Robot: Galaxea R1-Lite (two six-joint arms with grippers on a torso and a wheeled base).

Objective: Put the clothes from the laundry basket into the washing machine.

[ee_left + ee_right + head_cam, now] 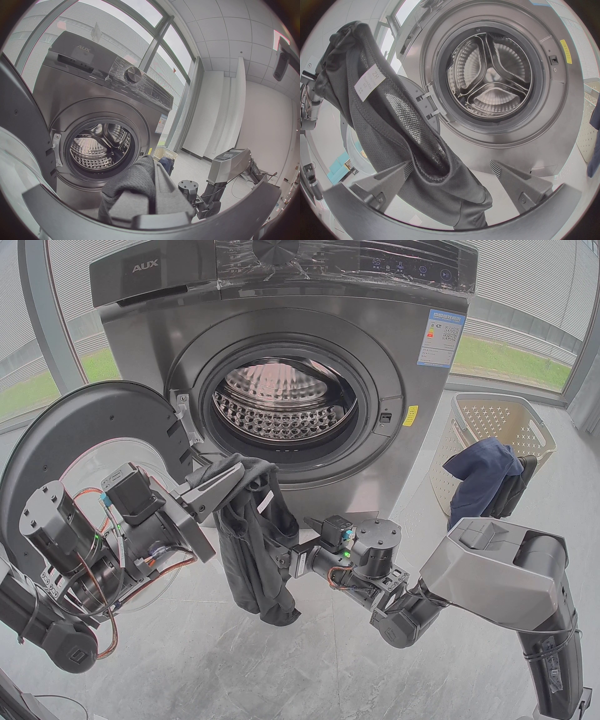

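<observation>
room: pale marbled floor tiles (262, 671) are laid under the machine, and tall windows (519, 334) with grass outside are seen behind it.
washing machine: a grey front-loader (156, 346) is set upright against the windows.
door: the round door (87, 421) is swung wide open on the robot's left.
drum: the steel drum (281, 402) is left exposed through the round opening.
dark grey garment: the garment (250, 552) is held up in front of the machine, just below the lip of the opening. it is bunched at the top and hung down long, with a white label (369, 82) shown near its upper edge.
left gripper: the left gripper (234, 480) is clamped tight on the top of the dark grey garment.
right gripper: the right gripper (450, 167) is held lower, facing the drum. its jaws are spread wide, and the cloth is hung between them without being pinched.
laundry basket: a cream perforated basket (500, 421) is stood on the floor just beside the machine, on the robot's right.
navy garment: a navy piece (484, 474) is draped over the basket's near rim, and a black piece (519, 490) is hung beside it.
</observation>
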